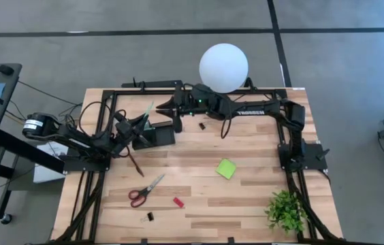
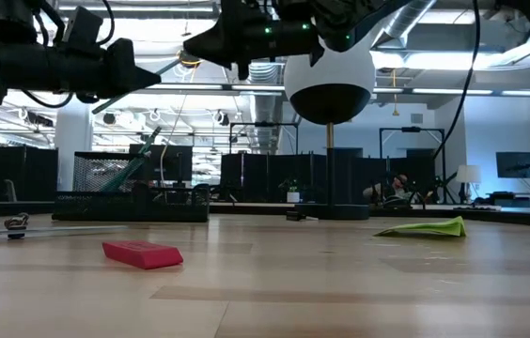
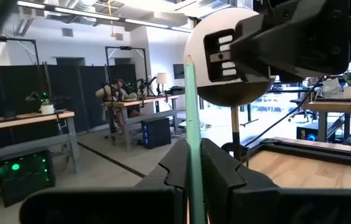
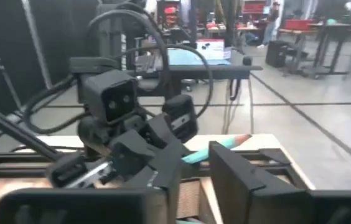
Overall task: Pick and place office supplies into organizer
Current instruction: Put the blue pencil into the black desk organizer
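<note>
My left gripper (image 1: 137, 127) hovers over the black organizer (image 1: 159, 136) at the table's far left, shut on a thin teal-green pen (image 3: 191, 124). The pen slants from it toward my right gripper (image 1: 169, 107), which reaches in from the right and is open, its fingers standing at the pen's pink tip (image 4: 244, 138). On the table lie a brown pen (image 1: 135, 160), red-handled scissors (image 1: 146, 190), a red piece (image 1: 178, 202), two black clips (image 1: 150, 216) (image 1: 202, 125) and a lime-green sticky-note pad (image 1: 227, 169). My left gripper pinches the pen's shaft (image 3: 193, 177) between its two fingers, well back from the tip. The pen juts out past the fingers, lifted clear of the table and organizer. My right gripper: a gap shows between its fingers (image 4: 241, 177); I cannot tell whether they touch the pen.
A white globe lamp (image 1: 224, 67) stands at the far edge behind my right arm. A small green plant (image 1: 286, 209) sits at the near right corner. Black frame rails run along the left, far and right sides.
</note>
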